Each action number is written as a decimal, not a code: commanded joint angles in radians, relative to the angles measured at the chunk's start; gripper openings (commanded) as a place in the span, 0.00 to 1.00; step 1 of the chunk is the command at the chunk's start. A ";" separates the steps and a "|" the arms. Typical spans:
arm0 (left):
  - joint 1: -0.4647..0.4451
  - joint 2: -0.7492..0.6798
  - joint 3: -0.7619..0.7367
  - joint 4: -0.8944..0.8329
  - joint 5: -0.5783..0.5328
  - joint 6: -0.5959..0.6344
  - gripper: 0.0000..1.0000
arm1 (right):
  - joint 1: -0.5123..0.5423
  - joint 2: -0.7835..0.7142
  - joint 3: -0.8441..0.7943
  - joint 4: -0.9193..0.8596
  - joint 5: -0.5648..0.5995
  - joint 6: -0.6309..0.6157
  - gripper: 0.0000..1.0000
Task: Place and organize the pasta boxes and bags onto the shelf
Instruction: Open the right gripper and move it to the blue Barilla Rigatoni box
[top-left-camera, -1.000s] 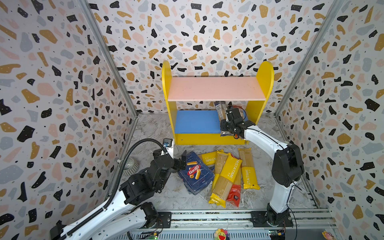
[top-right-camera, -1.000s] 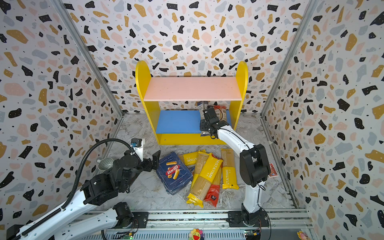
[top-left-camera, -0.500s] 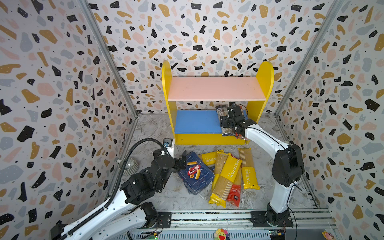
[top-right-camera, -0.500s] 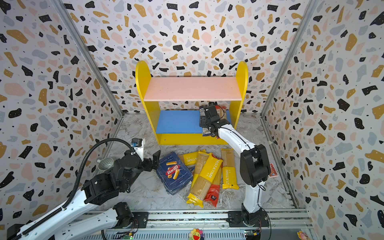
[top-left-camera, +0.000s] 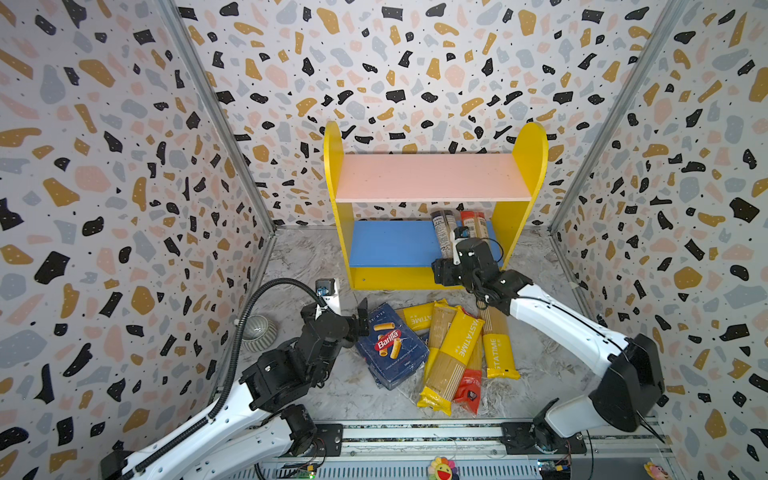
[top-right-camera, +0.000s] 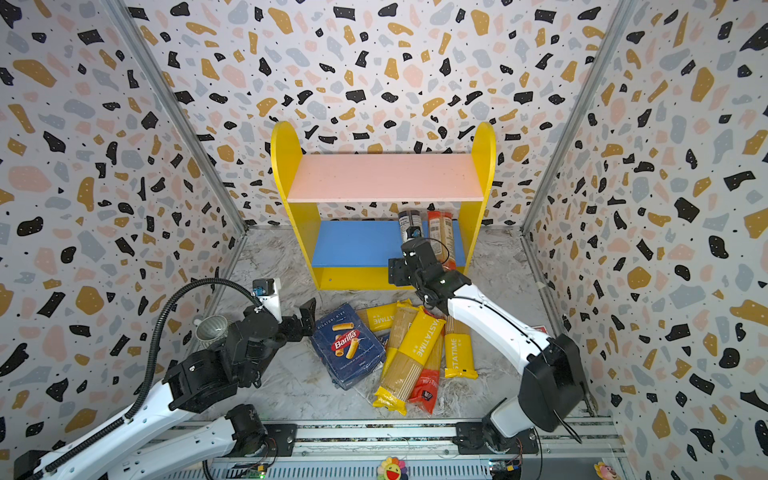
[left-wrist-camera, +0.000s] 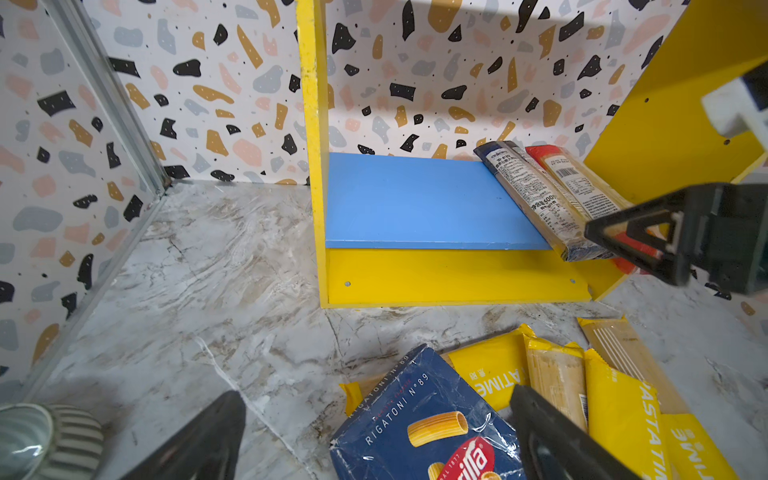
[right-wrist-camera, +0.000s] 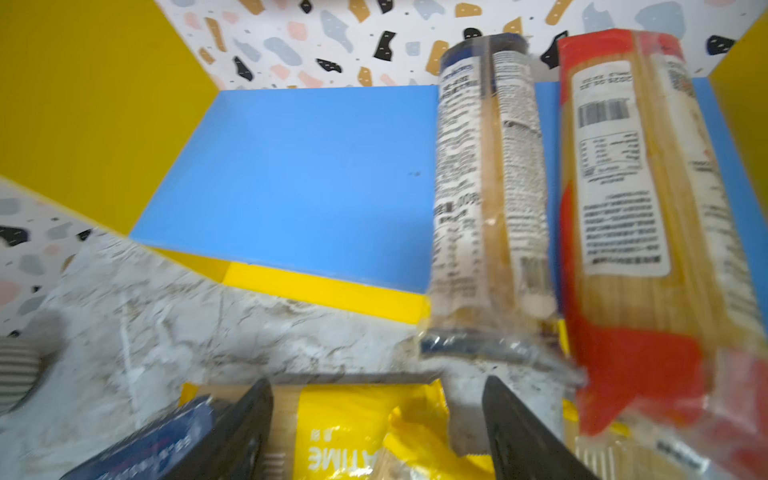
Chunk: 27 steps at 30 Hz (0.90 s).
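Observation:
The shelf stands at the back wall. On the right of its blue lower board lie a clear dark-label bag and a red-and-clear bag, near ends overhanging the front. My right gripper hovers open just before them, holding nothing. My left gripper is open above the corner of the blue Barilla rigatoni box on the floor. Beside the box lie several yellow PASTATIME bags and a red bag.
A ribbed grey bowl sits by the left wall next to my left arm. A small red pack peeks out behind my right arm. The pink upper board and the left part of the blue board are bare. Walls enclose three sides.
My right gripper has opened, let go of the clear dark-label bag on the blue board and drawn back toward the front. The left arm has not moved.

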<state>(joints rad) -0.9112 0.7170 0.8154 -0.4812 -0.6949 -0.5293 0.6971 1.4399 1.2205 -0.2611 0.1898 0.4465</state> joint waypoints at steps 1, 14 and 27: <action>-0.003 -0.020 -0.073 0.089 0.021 -0.139 0.99 | 0.064 -0.088 -0.060 -0.027 -0.058 0.046 0.79; -0.003 0.014 -0.230 0.077 0.020 -0.347 0.99 | 0.072 -0.098 -0.339 0.095 -0.475 0.078 0.86; -0.002 -0.066 -0.470 0.186 0.026 -0.555 0.86 | 0.061 0.026 -0.392 0.169 -0.727 0.060 0.90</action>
<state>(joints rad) -0.9112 0.6926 0.3798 -0.3599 -0.6460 -1.0355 0.7650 1.4517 0.8173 -0.0948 -0.4767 0.5247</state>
